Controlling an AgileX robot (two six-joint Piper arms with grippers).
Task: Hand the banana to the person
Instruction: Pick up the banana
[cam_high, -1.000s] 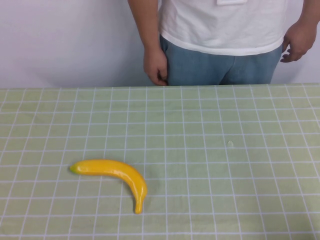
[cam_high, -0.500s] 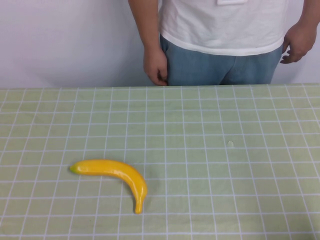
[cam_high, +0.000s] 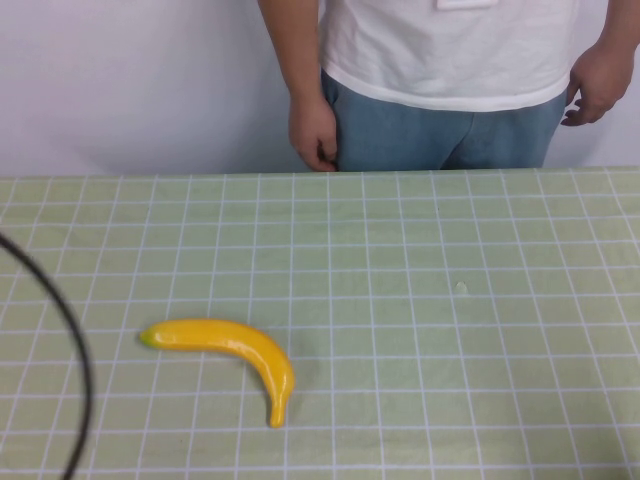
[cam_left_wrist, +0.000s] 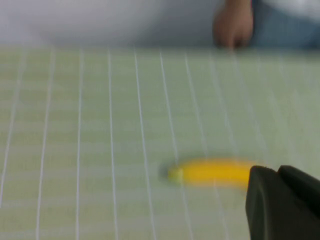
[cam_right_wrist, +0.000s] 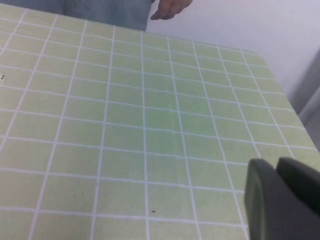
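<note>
The banana (cam_high: 225, 345) lies flat on the green checked tablecloth (cam_high: 420, 250) at the front left, its greenish tip pointing left. The person (cam_high: 440, 60) stands behind the table's far edge in a white T-shirt and jeans, hands hanging down. Neither gripper shows in the high view. In the left wrist view my left gripper (cam_left_wrist: 277, 170) is shut and empty, and the blurred banana (cam_left_wrist: 210, 172) lies just beyond it on the cloth. In the right wrist view my right gripper (cam_right_wrist: 276, 162) is shut and empty above bare cloth.
A black cable (cam_high: 75, 340) curves in over the table's front left corner. The person's hand (cam_high: 312, 135) hangs at the far edge, left of middle. The table's right edge (cam_right_wrist: 280, 85) shows in the right wrist view.
A black cable has come into the high view at the front left. The banana has not moved. The person has barely shifted.
</note>
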